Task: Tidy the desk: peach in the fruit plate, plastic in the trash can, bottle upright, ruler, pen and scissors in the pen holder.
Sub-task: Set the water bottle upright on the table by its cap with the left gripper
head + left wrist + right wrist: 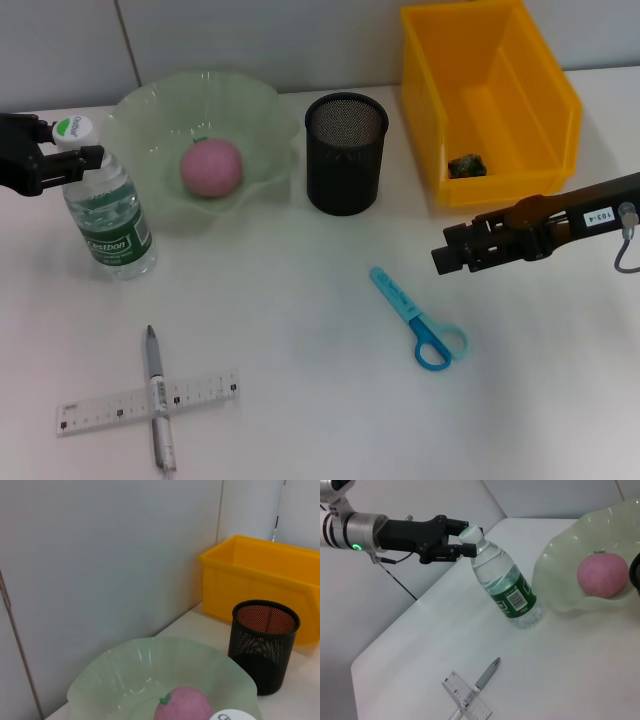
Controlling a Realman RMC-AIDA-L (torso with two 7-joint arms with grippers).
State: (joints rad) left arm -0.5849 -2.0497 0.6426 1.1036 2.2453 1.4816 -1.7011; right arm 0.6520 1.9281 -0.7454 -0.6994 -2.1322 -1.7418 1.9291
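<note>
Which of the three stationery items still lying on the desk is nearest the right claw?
The blue scissors, lying just below the right claw; pen and ruler lie crossed far opposite.

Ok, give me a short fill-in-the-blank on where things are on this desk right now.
1. The peach lies in the ____.
2. The pen lies across the ____.
3. The left pincer is at the cap of the upright ____.
4. The pen holder is ____.

Missing words: fruit plate; ruler; bottle; empty
</note>
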